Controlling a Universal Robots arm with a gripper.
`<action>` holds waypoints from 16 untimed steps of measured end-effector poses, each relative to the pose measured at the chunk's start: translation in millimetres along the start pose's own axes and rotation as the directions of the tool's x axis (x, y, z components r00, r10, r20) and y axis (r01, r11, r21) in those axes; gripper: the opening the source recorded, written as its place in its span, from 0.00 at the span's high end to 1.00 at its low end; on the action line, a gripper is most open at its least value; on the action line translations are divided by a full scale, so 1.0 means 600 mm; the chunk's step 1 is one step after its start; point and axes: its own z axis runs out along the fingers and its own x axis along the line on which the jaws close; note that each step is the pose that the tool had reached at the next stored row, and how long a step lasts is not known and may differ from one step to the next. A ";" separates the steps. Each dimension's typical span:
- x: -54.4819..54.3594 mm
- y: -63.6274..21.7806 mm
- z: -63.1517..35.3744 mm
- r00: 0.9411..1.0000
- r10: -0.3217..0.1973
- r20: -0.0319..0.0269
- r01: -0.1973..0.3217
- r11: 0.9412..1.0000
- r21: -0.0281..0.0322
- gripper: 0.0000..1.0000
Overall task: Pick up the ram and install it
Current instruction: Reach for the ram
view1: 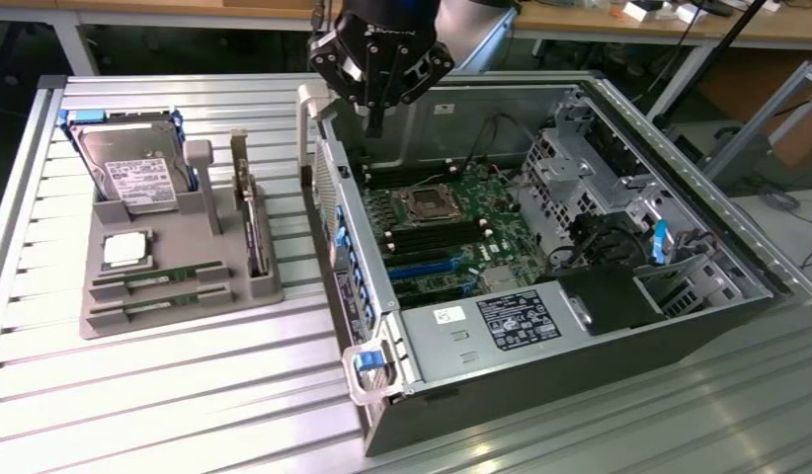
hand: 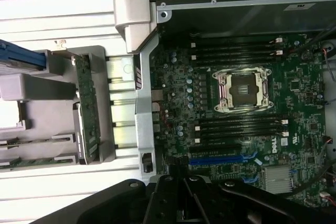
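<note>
My claw (view1: 374,125), pinched together, hangs over the open computer case's (view1: 448,354) far edge; the ram (view1: 158,277) lies in the grey tray (view1: 185,239) on the exterior view's left.

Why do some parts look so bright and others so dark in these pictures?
Exterior view: the ribbed metal table reflects the light brightly, while the computer case interior sits in shade. Wrist view: a patch on the grey tray glares to plain white, and the gripper is a dark silhouette.
</note>
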 end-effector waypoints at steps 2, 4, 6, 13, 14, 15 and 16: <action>0.000 0.000 0.000 1.000 0.000 0.000 0.000 1.000 0.000 0.90; 0.001 0.000 0.000 1.000 0.000 0.000 0.000 1.000 0.000 0.90; 0.002 0.000 0.000 1.000 0.000 0.000 0.000 1.000 0.000 0.90; 0.005 0.000 0.000 1.000 0.000 0.000 0.000 1.000 0.000 0.90; 0.005 0.000 0.000 1.000 0.000 0.000 0.000 1.000 0.000 0.90; 0.006 0.000 0.000 1.000 0.000 0.000 0.000 1.000 0.000 0.90; 0.006 0.000 0.000 1.000 0.000 0.000 0.000 1.000 0.000 0.90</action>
